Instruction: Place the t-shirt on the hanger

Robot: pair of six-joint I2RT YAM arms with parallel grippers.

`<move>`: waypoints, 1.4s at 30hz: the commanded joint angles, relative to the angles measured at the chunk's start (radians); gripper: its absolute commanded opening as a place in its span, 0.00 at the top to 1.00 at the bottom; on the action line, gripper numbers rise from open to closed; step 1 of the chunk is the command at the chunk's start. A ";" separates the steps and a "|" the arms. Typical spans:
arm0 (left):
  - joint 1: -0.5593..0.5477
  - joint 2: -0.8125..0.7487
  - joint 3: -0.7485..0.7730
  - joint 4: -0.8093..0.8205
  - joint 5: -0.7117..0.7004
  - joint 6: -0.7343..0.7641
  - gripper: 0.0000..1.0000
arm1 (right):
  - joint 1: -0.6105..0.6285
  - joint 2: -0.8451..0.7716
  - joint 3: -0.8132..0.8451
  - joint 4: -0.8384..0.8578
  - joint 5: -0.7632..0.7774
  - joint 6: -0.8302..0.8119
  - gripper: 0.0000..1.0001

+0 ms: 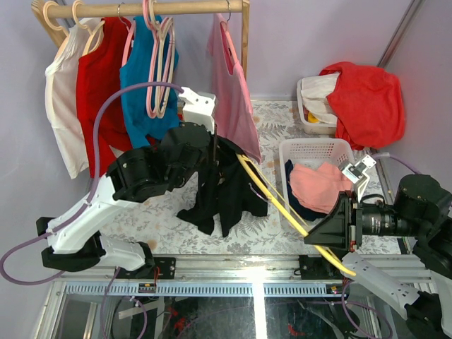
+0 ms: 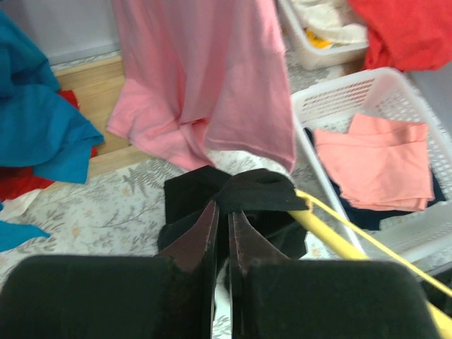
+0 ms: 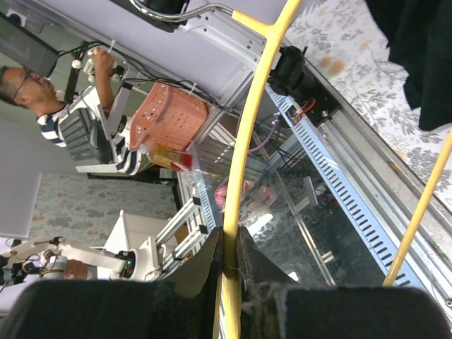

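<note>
Top external view shows the black short-sleeved soft-cloth t-shirt [image 1: 222, 187] dangling above the flower-patterned table [image 1: 162, 219]. It is pinched at its top in my left gripper [image 2: 223, 208], whose fingers are pressed tight together on the cloth. The thin yellow plastic hanger [image 1: 282, 205] slants from the shirt's top down to my right gripper [image 3: 229, 240], fingers clamped on its yellow arm.

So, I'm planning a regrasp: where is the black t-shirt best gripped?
I'd pinch the raised fold at the top of the t-shirt, beside the hanger tip, coming from the robot's left: cloth bunches into a thin ridge there, while the rest hangs limp.
</note>
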 commanded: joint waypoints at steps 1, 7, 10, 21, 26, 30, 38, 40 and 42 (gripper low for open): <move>0.005 -0.047 -0.065 -0.002 -0.113 0.010 1.00 | 0.001 0.048 0.097 -0.198 0.016 -0.068 1.00; 0.016 -0.086 -0.146 -0.018 -0.191 -0.028 1.00 | 0.012 0.079 0.149 -0.268 0.070 -0.105 1.00; 0.022 -0.088 -0.184 -0.042 -0.234 -0.048 1.00 | 0.026 0.092 0.170 -0.305 0.102 -0.112 1.00; 0.032 -0.115 -0.262 -0.002 -0.204 -0.049 1.00 | 0.131 0.103 0.261 -0.393 0.305 -0.080 1.00; 0.032 -0.127 -0.343 0.129 -0.005 0.019 1.00 | 0.151 0.030 0.127 -0.338 0.311 -0.033 1.00; 0.030 -0.097 -0.416 0.214 0.187 0.060 1.00 | 0.154 -0.025 0.076 -0.334 0.342 0.010 1.00; -0.015 -0.048 -0.566 0.348 0.322 0.064 1.00 | 0.161 -0.165 -0.096 -0.269 0.328 0.117 1.00; -0.032 -0.030 -0.580 0.362 0.339 0.064 1.00 | 0.161 -0.186 -0.131 -0.244 0.309 0.125 1.00; -0.049 -0.011 -0.587 0.368 0.342 0.061 1.00 | 0.161 -0.191 -0.131 -0.232 0.294 0.126 1.00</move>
